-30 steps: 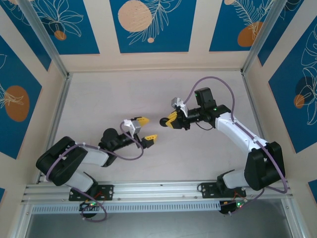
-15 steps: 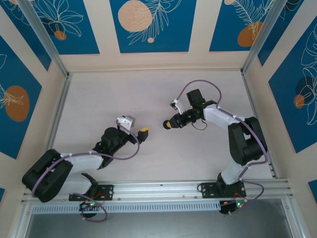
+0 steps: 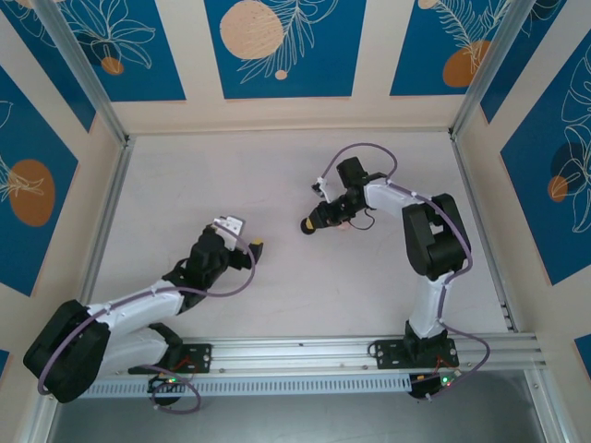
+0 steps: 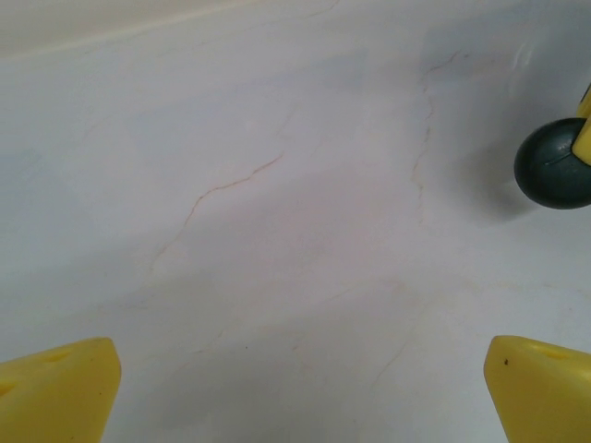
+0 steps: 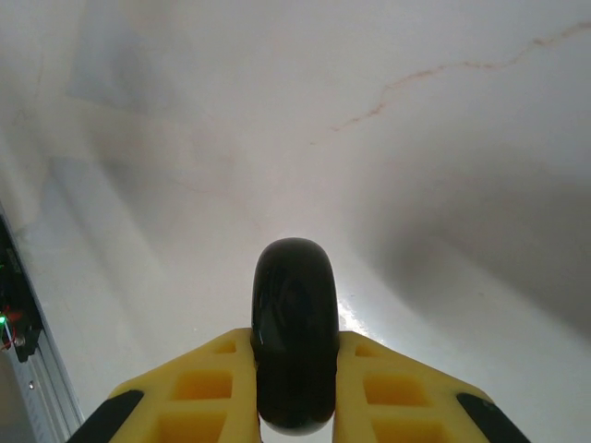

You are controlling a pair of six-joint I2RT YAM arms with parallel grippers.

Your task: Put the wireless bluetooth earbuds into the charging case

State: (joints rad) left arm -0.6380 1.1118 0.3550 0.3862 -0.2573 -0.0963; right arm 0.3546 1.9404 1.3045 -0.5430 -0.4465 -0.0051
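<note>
A black round charging case (image 5: 294,286) stands on edge between the yellow fingers of my right gripper (image 5: 295,349), which is shut on its two flat sides. From above, the case (image 3: 307,226) hangs just over the pale table at mid-table, with the right gripper (image 3: 316,221) behind it. My left gripper (image 3: 251,243) sits to the near left of the case, well apart from it. Its fingers (image 4: 55,392) stand wide open over bare table, and the dark case (image 4: 551,163) shows at the far right of the left wrist view. The earbuds are out of view.
The pale marbled tabletop (image 3: 231,175) is bounded by aluminium rails on the left (image 3: 111,194) and right (image 3: 471,185), a back wall, and the mounting rail (image 3: 295,351) along the near edge. The right arm's elbow (image 3: 434,231) is folded high over the right side.
The left arm has drawn back toward the near left with its jaws still wide. The right arm has folded inward while the case stayed at nearly the same spot.
</note>
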